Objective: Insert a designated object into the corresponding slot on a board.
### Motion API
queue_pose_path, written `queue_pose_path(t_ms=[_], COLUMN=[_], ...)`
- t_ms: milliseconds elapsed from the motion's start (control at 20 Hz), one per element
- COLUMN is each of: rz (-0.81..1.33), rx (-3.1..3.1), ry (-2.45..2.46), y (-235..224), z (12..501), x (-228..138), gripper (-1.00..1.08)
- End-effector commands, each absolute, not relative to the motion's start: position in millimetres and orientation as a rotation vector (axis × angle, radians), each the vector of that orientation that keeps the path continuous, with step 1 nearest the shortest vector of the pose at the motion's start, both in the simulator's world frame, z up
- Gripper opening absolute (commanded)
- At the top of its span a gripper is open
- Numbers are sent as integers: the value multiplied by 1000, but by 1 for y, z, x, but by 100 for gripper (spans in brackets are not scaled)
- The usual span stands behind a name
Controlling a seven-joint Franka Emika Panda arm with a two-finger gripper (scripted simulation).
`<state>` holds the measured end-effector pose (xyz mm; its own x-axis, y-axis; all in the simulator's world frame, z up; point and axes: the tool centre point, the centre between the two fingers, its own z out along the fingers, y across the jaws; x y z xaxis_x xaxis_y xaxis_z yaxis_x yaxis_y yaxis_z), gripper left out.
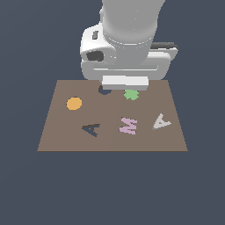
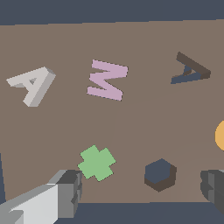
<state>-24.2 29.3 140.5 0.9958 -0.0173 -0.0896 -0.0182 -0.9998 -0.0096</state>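
The light-grey letter "A", the designated object (image 1: pixel 161 121) (image 2: pixel 30 85), lies flat on the brown board (image 1: pixel 57 132) (image 2: pixel 144 118) near the exterior view's right edge. The dark "A"-shaped slot (image 1: pixel 91 129) (image 2: pixel 190 70) sits on the board's left side in that view, with a pink "M" (image 1: pixel 128 125) (image 2: pixel 107 79) between the two. My gripper (image 1: pixel 124 84) (image 2: pixel 141 188) hovers over the board's far edge, well away from the grey letter. It is open and holds nothing, and its fingers (image 2: pixel 65 194) stand wide apart in the wrist view.
A green clover piece (image 1: pixel 131 94) (image 2: pixel 96 162) and a dark hexagonal hole (image 1: pixel 103 90) (image 2: pixel 160 174) lie under the gripper. An orange disc (image 1: pixel 74 103) (image 2: pixel 220 135) sits at the board's far left in the exterior view. A dark floor surrounds the board.
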Motion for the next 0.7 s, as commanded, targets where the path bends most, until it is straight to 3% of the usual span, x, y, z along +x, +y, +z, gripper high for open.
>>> queue_pose_path(t_ms=[0, 650], rz=[140, 128], rx=[-3128, -3125], ry=[28, 171], y=[29, 46], z=[141, 132], x=[-24, -23], gripper=[100, 100])
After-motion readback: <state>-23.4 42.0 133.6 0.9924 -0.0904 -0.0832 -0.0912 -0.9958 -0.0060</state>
